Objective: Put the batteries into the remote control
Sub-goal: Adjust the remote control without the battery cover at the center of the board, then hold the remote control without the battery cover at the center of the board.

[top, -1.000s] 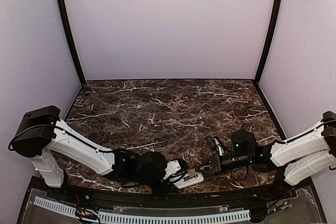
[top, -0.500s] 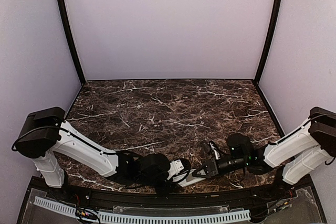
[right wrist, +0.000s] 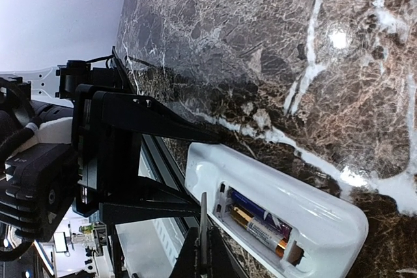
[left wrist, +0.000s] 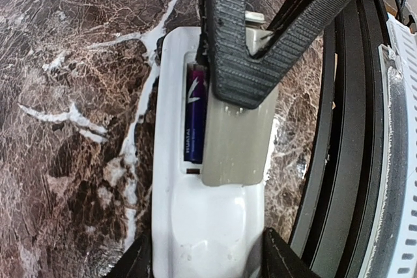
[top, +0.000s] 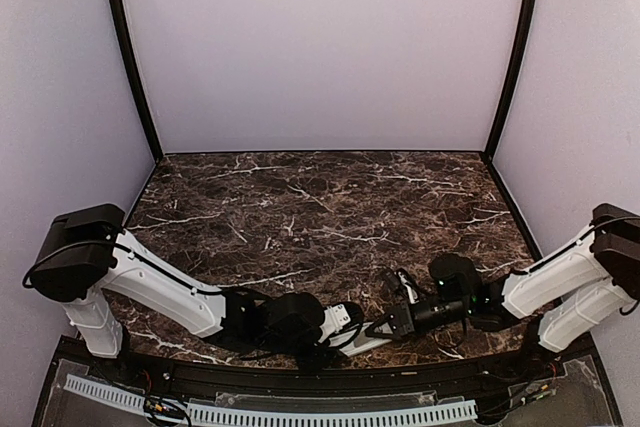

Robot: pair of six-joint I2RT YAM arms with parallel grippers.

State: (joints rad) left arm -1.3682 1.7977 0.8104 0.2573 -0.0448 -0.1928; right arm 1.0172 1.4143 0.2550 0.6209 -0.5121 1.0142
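Observation:
The white remote control (left wrist: pixel 208 226) lies back-up near the table's front edge, and my left gripper (left wrist: pixel 208 255) is shut on its sides. Its open compartment holds two batteries side by side, a purple-blue one (right wrist: pixel 257 209) and a gold and grey one (right wrist: pixel 260 232). Only the purple-blue battery (left wrist: pixel 195 115) shows in the left wrist view. A flat grey cover (left wrist: pixel 238 151) held above the remote hides the rest of the compartment there. My right gripper (right wrist: pixel 203 262) is shut on the cover, seen edge-on (right wrist: pixel 203 226), and its dark fingers (left wrist: pixel 241 63) reach in from the remote's far end.
The two grippers meet at the front middle of the marble table (top: pixel 320 207), the left gripper (top: pixel 345 332) and right gripper (top: pixel 385 328) almost touching. A black rail (left wrist: pixel 339 161) runs just beside the remote along the table's front edge.
My right arm has slid left and brought the grey cover over the remote's compartment. In the last half second almost nothing has moved. The left gripper has kept its hold.

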